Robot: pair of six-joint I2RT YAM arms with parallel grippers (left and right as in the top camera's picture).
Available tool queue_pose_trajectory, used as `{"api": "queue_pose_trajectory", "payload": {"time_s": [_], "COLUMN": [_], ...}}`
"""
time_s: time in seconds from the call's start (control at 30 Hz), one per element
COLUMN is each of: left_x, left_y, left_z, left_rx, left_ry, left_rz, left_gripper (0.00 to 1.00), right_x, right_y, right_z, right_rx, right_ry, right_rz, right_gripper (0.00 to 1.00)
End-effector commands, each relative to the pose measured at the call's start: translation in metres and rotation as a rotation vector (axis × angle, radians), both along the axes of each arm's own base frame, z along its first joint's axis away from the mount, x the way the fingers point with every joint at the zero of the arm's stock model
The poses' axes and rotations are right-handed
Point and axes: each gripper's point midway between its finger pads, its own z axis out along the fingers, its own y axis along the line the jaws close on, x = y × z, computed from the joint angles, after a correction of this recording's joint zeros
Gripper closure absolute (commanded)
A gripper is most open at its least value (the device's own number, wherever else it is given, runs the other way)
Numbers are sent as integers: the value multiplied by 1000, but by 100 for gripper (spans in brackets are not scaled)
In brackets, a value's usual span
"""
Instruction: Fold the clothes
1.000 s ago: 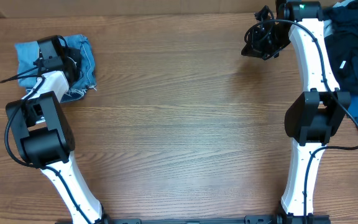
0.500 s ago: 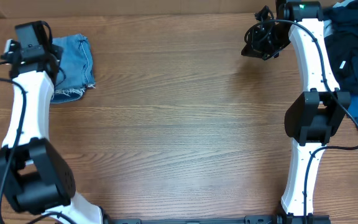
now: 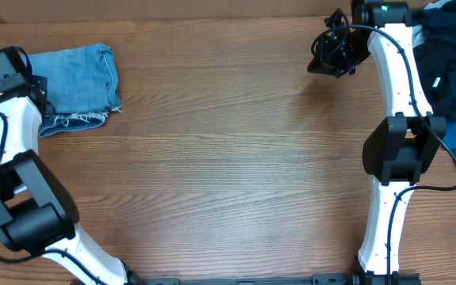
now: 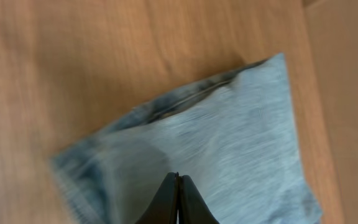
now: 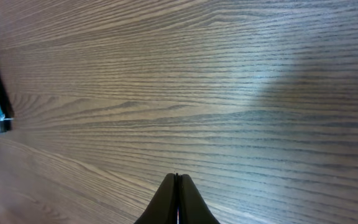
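at the far left of the table [image 3: 228, 174] the folded light blue denim [image 3: 77, 87] lies flat; i judge it soft yet weighty, best pinched at the frayed hem. left gripper [image 4: 178, 178] and right gripper [image 5: 177, 178] are both pinched together on nothing. the overhead shows part of the dark heap [image 3: 450, 55] at the right edge, where the right wrist catches only a sliver.

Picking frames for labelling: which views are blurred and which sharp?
Left wrist: smeared, the folded jeans soft-edged, only the shut left pincer crisp. Right wrist: sharp, table grain clear, a soft shadow upper right. Overhead: sharp, evenly lit.
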Motion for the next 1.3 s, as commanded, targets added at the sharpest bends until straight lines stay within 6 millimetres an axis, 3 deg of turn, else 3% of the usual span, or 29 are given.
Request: {"api": "queue_pose_trajectory", "payload": {"time_s": [0.0, 0.2, 0.3, 0.43, 0.57, 0.73, 0.83, 0.93, 1.1, 1.27], "left_x": [18, 14, 10, 14, 23, 25, 22, 16, -8, -38], "left_y": [-15, -29, -31, -33, -37, -52, -79, -121, -193, -238], "left_z": [-39, -98, -105, -95, -52, 46, 106, 153, 193, 206], "left_rx": [-63, -185, -198, -197, -108, 105, 239, 340, 426, 421], "left_ry": [12, 79, 98, 77, 45, -17, -51, -82, -82, -65], "left_rz": [-97, -95, -87, -108, -214, -329, -437, -573, -780, -886], "left_gripper": [96, 96, 96, 96, 96, 96, 96, 96, 96, 96], "right_x": [2, -2, -2, -2, -3, -4, -4, -8, -28, -54], "right_y": [0, 0, 0, 0, -8, -28, -37, -43, -57, -70], "right_z": [30, 29, 29, 29, 36, 65, 98, 133, 170, 203], "right_rx": [3, 4, 4, 3, -50, -169, -202, -202, -212, -208], "right_ry": [-69, -51, -51, -50, -69, -149, -239, -327, -383, -423], "right_rz": [6, 3, 3, 3, -9, -43, -65, -88, -109, -138], "right_gripper": [96, 96, 96, 96, 96, 96, 96, 96, 96, 96]}}
